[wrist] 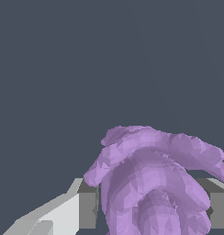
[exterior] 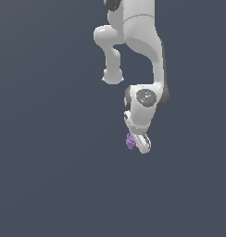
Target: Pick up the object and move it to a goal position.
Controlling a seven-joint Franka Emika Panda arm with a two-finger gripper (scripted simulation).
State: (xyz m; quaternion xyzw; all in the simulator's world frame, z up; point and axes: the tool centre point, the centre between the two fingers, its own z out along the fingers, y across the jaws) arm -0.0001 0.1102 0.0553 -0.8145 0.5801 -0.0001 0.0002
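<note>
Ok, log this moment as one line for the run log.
phase: carrying | hand: shut on purple object, one finger on each side | object: pokes out at hand tip | goal: no marker visible

Exterior view: arm (exterior: pixel 142 41) cut off by the top edge; base in frame. End effector (exterior: pixel 139 142) fingertips too small to separate; object (exterior: pixel 130 141) a tiny purple blob, partly behind the fingers.

Wrist view: object (wrist: pixel 155 183) runs off the bottom and right edges; fingers (wrist: pixel 86 206) cropped at the bottom, partly hidden behind it.
</note>
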